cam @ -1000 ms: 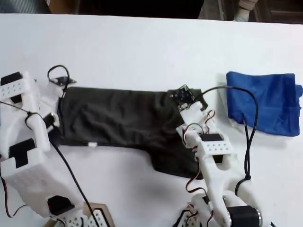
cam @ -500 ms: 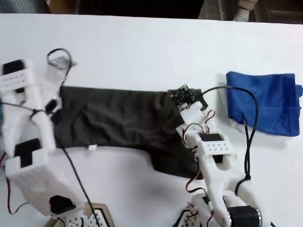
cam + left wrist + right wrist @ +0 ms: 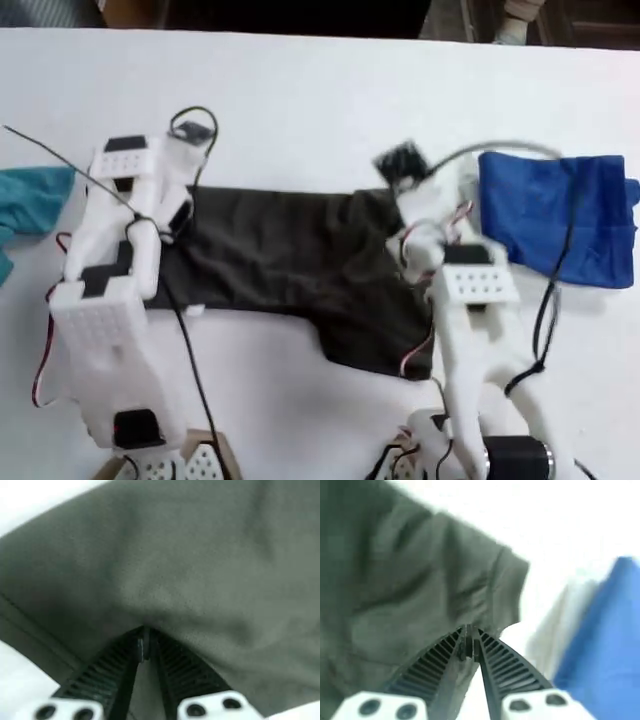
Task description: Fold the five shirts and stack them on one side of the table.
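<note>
- Dark shirt (image 3: 280, 255) spread crumpled across the middle of the white table (image 3: 300, 90), long side running from 9 to 3 o'clock, one flap reaching toward 5 o'clock.
- Small white tag (image 3: 193, 310) on its near hem, toward 7 o'clock; print too small to read.
- Left gripper (image 3: 144, 647) at the 9 o'clock end of the dark shirt, jaws closed, with no cloth between them.
- Right gripper (image 3: 469, 647) at the 3 o'clock end, jaws pressed together on the cloth near a hemmed corner.
- Blue shirt (image 3: 555, 215) folded at the table's 3 o'clock side, just beside the right arm, apart from the dark shirt.
- Teal cloth (image 3: 30, 195) at the 9 o'clock edge, partly cut off.
</note>
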### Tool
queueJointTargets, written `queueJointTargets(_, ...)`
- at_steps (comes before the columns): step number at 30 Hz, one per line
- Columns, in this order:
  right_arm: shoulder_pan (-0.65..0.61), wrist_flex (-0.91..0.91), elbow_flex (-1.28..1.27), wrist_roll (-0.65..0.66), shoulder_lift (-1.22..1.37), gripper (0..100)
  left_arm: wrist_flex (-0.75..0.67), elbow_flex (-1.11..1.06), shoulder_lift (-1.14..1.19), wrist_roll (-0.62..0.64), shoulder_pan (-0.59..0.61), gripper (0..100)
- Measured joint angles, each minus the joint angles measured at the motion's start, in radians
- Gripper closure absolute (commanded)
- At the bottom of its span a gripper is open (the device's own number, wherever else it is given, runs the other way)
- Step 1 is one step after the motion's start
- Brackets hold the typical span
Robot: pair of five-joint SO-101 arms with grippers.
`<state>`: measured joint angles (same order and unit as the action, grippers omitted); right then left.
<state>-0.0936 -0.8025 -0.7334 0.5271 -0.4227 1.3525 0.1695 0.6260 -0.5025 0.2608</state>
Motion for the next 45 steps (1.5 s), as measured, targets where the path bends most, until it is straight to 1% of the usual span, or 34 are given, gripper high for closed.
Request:
queueJointTargets(4, -0.009, -0.017, 0.204, 0.000, 0.084, 97.7, 0.000, 0.006, 0.006, 0.038, 0.002, 97)
queueJointTargets(10, -0.041, -0.025, 0.379, 0.000, 0.442, 97.7, 0.008, 0.026, 0.005, 0.041, 0.002, 97)
queueJointTargets(15, -0.038, -0.121, 0.545, 0.000, 0.655, 97.7, 0.127, 0.183, 0.005, 0.041, 0.000, 97)
queueJointTargets(17, -0.038, -0.158, 0.600, 0.000, 0.712, 97.7, 0.172, 0.250, 0.003, 0.041, -0.012, 97)
queueJointTargets(20, -0.038, -0.196, 0.651, 0.000, 0.778, 97.7, 0.178, 0.272, 0.015, 0.041, -0.034, 97)
queueJointTargets(24, -0.038, -0.216, 0.678, 0.000, 0.827, 97.8, 0.130, 0.298, 0.123, 0.041, -0.021, 97)
queueJointTargets(27, -0.026, -0.216, 0.697, 0.000, 0.847, 97.8, 0.124, 0.353, 0.193, 0.041, -0.012, 97)
queueJointTargets(29, 0.002, -0.216, 0.732, 0.000, 0.876, 97.8, 0.163, 0.428, 0.239, 0.041, -0.003, 97)
queueJointTargets(32, 0.026, -0.224, 0.810, 0.020, 0.948, 97.8, 0.264, 0.569, 0.295, 0.055, 0.002, 97)
queueJointTargets(35, 0.028, -0.276, 0.916, 0.035, 1.034, 97.8, 0.338, 0.715, 0.358, 0.060, 0.018, 97)
queueJointTargets(41, 0.026, -0.427, 1.158, 0.035, 1.169, 97.8, 0.374, 0.905, 0.493, 0.060, 0.060, 97)
queueJointTargets(45, 0.028, -0.526, 1.284, 0.035, 1.185, 97.8, 0.391, 1.019, 0.562, 0.061, 0.064, 97)
